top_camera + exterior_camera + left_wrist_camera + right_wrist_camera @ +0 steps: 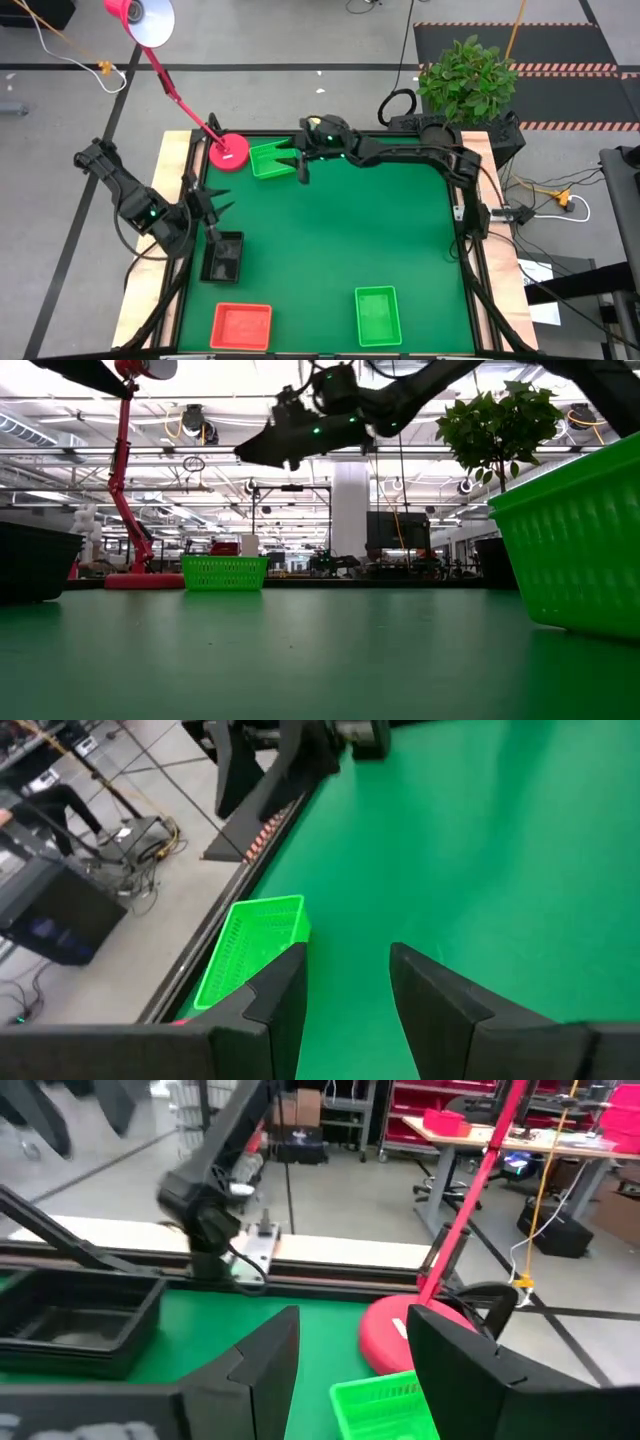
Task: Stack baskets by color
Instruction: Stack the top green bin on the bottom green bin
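While the green-covered table [320,250] carries four groups of slatted plastic baskets, neither arm holds any of them. A bright green rectangular basket [268,160] sits at the far edge, just beside the round pink lamp base [229,153]. The right gripper [299,165] hangs in the air over the right-hand edge of that basket, and its two dark fingers stand apart with nothing between them; the low view shows it well above the table surface. A black rectangular basket [223,256] rests near the left edge. The left gripper [213,209] is just beyond its far end, with its fingers parted and empty. A red-orange rectangular basket [241,326] lies at the near edge on the left, and a second bright green basket [377,314] lies at the near edge right of centre, well apart from the first. From the left wrist view that second green basket shows close to the table's edge. A potted leafy plant [467,78] stands beyond the far right corner.
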